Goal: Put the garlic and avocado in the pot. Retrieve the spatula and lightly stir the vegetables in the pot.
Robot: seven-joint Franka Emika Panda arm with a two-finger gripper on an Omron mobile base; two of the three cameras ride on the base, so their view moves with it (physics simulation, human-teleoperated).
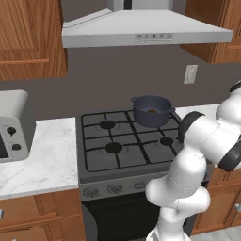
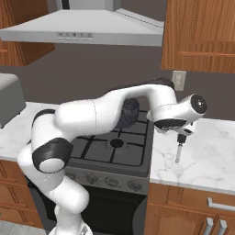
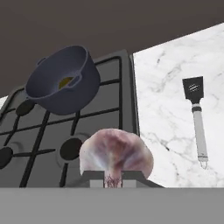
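Note:
In the hand view a whitish-pink garlic [image 3: 116,155] sits right between my fingertips, and my gripper [image 3: 114,177] is shut on it. From the right base view the gripper [image 2: 182,133] hangs over the counter just right of the stove. The dark blue-grey pot [image 3: 63,81] stands on the back right burner, with the yellowish avocado [image 3: 65,82] inside it. The pot [image 1: 151,110] and the avocado [image 1: 152,111] also appear in the left base view. The spatula [image 3: 197,118] lies flat on the marble counter, black end away from me, and its thin length [image 2: 178,150] shows just below the gripper.
The gas stove [image 1: 117,141] has bare dark grates on its other burners. Marble counter [image 2: 206,151] runs to the right of it and more [image 1: 42,155] to the left. A grey appliance [image 1: 12,124] stands at the far left. A range hood [image 1: 141,28] hangs above.

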